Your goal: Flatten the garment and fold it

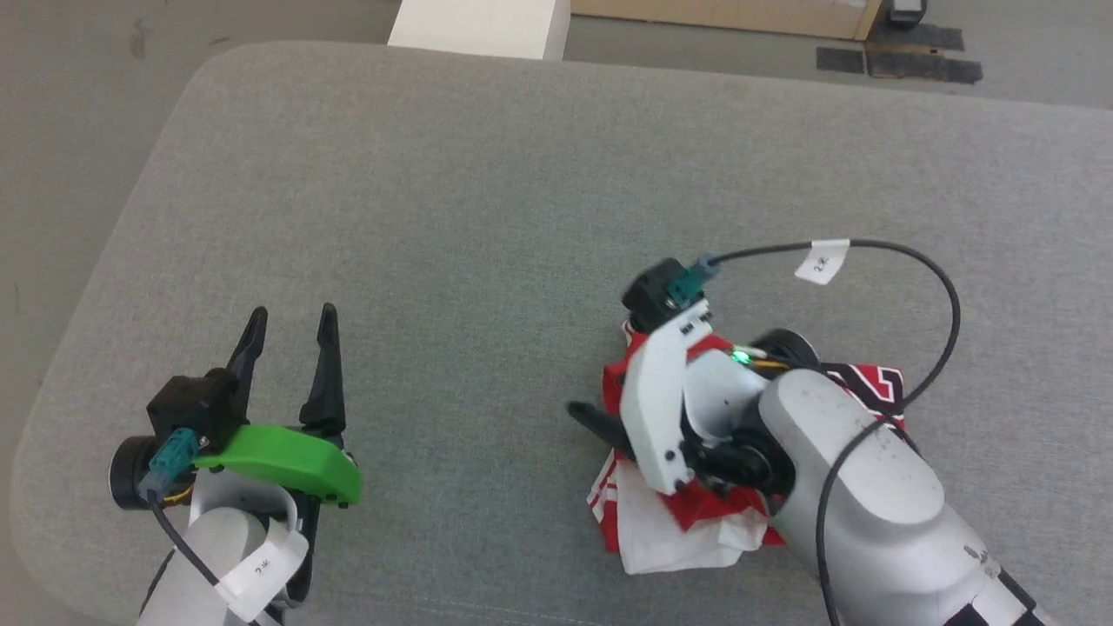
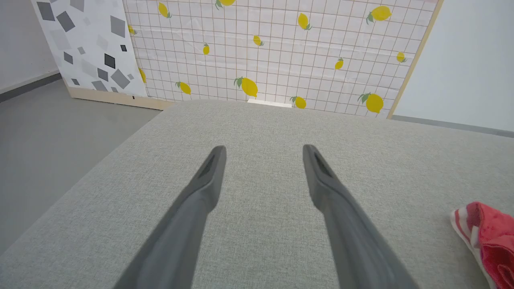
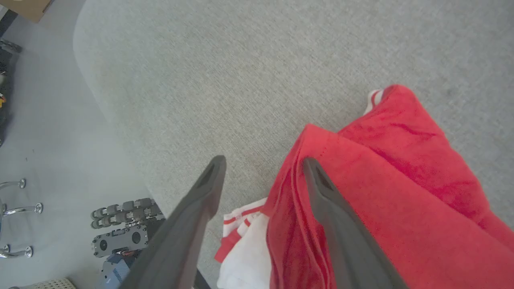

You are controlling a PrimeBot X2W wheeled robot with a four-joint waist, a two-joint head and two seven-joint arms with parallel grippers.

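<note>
The garment [image 1: 669,530] lies crumpled in a red and white heap on the right front part of the grey padded surface [image 1: 522,174]; black-and-white lettering peeks out at its right end. My right gripper [image 3: 263,164] hangs open at the heap's left edge. One finger is above the red cloth [image 3: 401,168], the other is over bare grey fabric, and a red fold edge sits between them. My left gripper [image 1: 291,335] stands open at the front left with nothing between its fingers. Its wrist view catches the garment [image 2: 490,233] at the far right, well apart from it.
A white box [image 1: 478,26] stands at the surface's far edge, with a wooden board [image 1: 722,13] and black floor patches [image 1: 913,61] beyond. A lemon-patterned panel [image 2: 281,52] backs the scene. The surface's rounded left edge drops to the floor [image 3: 40,120]. A labelled cable [image 1: 869,252] loops over my right arm.
</note>
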